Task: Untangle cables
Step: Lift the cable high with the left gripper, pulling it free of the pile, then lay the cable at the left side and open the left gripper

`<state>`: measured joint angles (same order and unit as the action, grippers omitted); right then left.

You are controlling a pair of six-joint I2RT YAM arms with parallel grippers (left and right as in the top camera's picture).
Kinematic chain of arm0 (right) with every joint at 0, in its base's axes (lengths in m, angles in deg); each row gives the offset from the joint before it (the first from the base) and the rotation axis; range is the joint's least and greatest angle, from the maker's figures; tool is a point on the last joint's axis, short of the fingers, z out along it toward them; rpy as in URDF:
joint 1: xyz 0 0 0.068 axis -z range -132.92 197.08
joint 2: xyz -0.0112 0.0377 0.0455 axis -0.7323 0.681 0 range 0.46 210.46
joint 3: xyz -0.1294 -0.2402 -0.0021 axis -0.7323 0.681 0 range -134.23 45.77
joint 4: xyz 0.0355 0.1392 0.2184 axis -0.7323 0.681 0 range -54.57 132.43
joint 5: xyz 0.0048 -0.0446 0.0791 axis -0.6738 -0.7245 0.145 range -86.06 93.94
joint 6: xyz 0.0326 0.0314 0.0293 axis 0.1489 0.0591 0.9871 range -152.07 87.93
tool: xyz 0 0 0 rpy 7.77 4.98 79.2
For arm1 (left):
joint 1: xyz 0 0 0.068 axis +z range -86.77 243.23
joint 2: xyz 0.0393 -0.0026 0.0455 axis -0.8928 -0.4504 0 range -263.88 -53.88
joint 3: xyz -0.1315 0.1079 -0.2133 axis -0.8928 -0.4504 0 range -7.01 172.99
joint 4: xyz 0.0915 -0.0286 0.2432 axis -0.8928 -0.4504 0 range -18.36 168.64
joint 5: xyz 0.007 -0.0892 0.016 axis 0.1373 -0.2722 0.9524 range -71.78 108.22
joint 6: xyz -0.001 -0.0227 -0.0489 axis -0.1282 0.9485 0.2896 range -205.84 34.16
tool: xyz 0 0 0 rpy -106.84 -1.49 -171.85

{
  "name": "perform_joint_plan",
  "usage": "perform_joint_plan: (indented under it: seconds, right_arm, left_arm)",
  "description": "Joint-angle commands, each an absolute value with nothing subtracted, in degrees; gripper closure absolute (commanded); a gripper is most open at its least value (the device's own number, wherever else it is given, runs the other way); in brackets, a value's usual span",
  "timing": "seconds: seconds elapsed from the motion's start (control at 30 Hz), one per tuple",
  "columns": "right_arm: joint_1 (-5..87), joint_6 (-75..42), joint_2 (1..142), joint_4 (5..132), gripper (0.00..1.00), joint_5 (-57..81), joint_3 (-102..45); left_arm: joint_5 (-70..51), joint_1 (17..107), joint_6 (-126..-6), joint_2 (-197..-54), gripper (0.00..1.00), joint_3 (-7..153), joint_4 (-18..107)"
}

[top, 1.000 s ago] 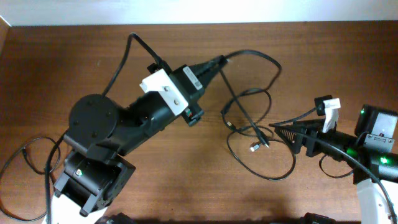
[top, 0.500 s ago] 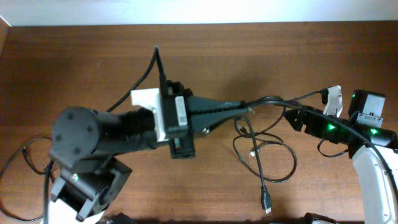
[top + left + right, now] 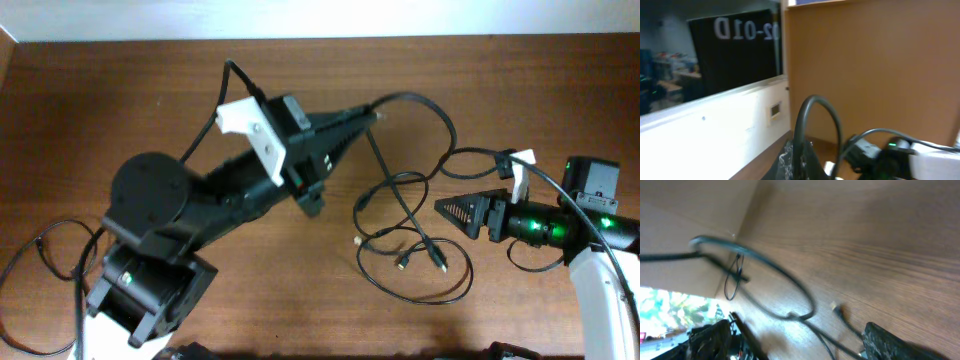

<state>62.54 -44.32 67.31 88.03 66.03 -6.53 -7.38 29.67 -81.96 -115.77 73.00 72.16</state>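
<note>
Left hand (image 3: 372,116) is held up, gripping cables (image 3: 402,203).

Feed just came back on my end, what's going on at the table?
The left hand is shut on a strand of the black cables, holding it over the table. The rest lies in crossed loops on the wood, plug ends loose. The right hand is open beside the tangle, holding nothing.

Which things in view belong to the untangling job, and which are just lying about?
Job: tangle of thin black cables with small plug ends; left gripper, jaws shut on one cable; right gripper, jaws open beside the tangle.
Lying about: thicker black wire looped by the left arm's base; brown wooden table.
</note>
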Motion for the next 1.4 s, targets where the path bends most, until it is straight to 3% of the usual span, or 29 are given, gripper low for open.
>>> perform_joint_plan:
  seconds: [0.0,0.2,0.47,0.53,0.83,1.03,1.37]
  right_arm:
    - [62.85,-49.22,65.74,87.68,0.17,69.48,-6.96]
    - [62.85,-42.84,65.80,81.23,0.16,63.47,-6.96]
    - [59.46,-41.51,65.87,78.02,0.17,62.62,-6.96]
    - [59.04,-35.19,66.59,75.03,0.16,55.62,-6.96]
    - [59.09,-32.61,75.94,73.15,0.25,46.12,-6.94]
    - [59.09,-32.65,76.69,75.48,0.26,42.95,-6.94]
    - [59.09,-33.24,76.45,75.88,0.26,54.49,-6.96]
  left_arm:
    - [-5.52,29.95,-81.96,-116.30,1.00,73.79,72.86]
    - [-13.94,29.38,-77.91,-116.67,1.00,73.79,81.71]
    - [-13.96,25.80,-72.82,-121.11,1.00,73.79,93.71]
    - [-13.96,25.51,-70.24,-121.70,1.00,73.79,97.21]
    - [-13.22,25.97,-66.15,-119.40,1.00,73.79,107.64]
    - [-10.46,37.91,-66.11,-117.02,1.00,73.79,103.42]
    - [-10.42,62.69,-66.15,-117.56,1.00,73.79,93.25]
